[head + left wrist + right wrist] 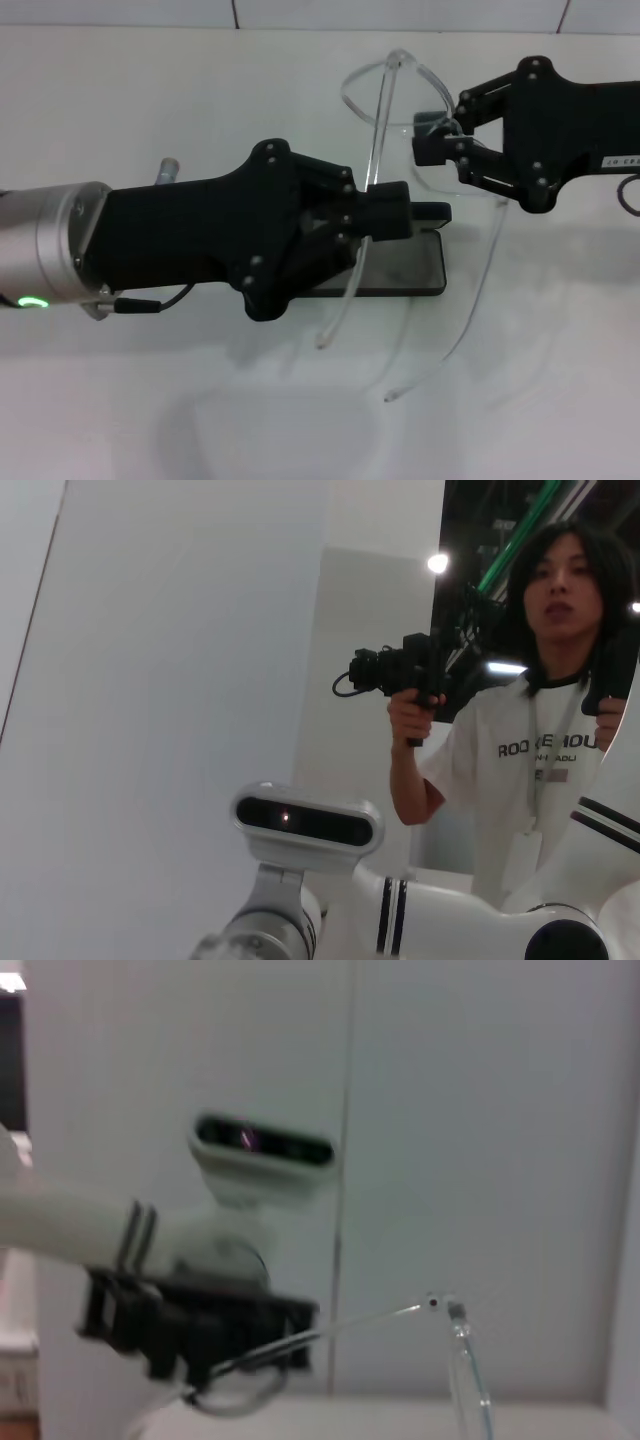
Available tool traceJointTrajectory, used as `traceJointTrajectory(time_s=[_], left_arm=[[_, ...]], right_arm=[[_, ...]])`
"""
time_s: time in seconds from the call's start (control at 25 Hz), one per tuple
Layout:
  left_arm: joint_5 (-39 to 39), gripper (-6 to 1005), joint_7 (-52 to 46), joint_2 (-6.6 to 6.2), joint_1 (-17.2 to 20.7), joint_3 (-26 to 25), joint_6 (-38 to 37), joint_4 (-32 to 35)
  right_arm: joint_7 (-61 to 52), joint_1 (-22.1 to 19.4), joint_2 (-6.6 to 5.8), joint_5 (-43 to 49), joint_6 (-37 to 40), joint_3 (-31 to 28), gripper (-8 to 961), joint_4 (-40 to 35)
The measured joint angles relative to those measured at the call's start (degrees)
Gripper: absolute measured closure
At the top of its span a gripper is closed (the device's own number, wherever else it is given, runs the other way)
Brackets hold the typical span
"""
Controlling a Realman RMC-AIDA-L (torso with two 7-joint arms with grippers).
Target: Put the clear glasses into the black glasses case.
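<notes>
The clear glasses (383, 100) hang in the air above the white table, temple arms unfolded and pointing toward me. My right gripper (432, 140) is shut on their front, by the lenses. My left gripper (398, 212) is shut on one temple arm, which comes out again below its fingers. The black glasses case (415, 268) lies flat on the table under the left gripper, which covers part of it. In the right wrist view the temple arm (360, 1320) runs from the hinge to the left gripper (235, 1352). The left wrist view shows neither glasses nor case.
The small grey cylinder (168, 166) at my left arm is part of its wrist camera mount. The table (120, 400) ends at a far edge near the wall. A person (545, 680) holding a camera stands off to the right, beyond my right arm.
</notes>
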State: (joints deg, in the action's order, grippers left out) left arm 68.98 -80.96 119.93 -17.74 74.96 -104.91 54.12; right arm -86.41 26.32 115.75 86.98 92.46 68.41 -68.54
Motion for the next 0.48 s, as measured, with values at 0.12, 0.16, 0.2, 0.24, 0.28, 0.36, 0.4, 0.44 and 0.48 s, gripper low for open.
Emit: traceJointTrajectory(time_s=[0.12, 0.16, 0.2, 0.24, 0.28, 0.36, 0.4, 0.44, 0.48], left_arm=[[-0.15, 945, 0.29, 0.02, -0.81, 0.00, 0.07, -0.98], [-0.16, 946, 0.39, 0.03, -0.89, -0.01, 0.12, -1.16], [-0.17, 946, 0.53, 0.03, -0.96, -0.01, 0.15, -1.33], [-0.18, 946, 0.76, 0.04, -1.04, -0.02, 0.21, -1.54], [-0.19, 946, 1.00, 0.05, -1.11, -0.04, 0.25, -1.78], [-0.38, 946, 1.66, 0.09, -1.27, -0.07, 0.31, -2.40], [-0.65, 946, 2.31, 0.12, -1.52, -0.12, 0.35, -3.22], [-0.88, 946, 2.81, 0.14, -1.77, -0.18, 0.36, -4.05], [-1.01, 946, 3.22, 0.14, -2.06, -0.29, 0.39, -4.80]], right_arm=[[1.21, 1.83, -0.06, -1.56, 1.45, 0.00, 834, 3.86], [1.78, 2.45, -0.05, -2.03, 1.92, 0.00, 834, 4.88], [2.30, 2.82, -0.01, -2.45, 2.22, 0.01, 834, 5.70], [3.11, 3.35, 0.07, -3.27, 2.57, 0.06, 834, 6.83], [3.48, 3.66, 0.12, -3.74, 2.65, 0.23, 834, 7.48], [4.18, 4.39, 0.16, -4.69, 2.75, 0.66, 834, 8.82], [4.36, 4.69, 0.17, -5.00, 2.78, 0.89, 834, 9.31], [4.64, 5.02, 0.17, -5.25, 2.82, 1.11, 834, 9.80], [4.80, 5.26, 0.21, -5.43, 2.84, 1.39, 834, 10.34]])
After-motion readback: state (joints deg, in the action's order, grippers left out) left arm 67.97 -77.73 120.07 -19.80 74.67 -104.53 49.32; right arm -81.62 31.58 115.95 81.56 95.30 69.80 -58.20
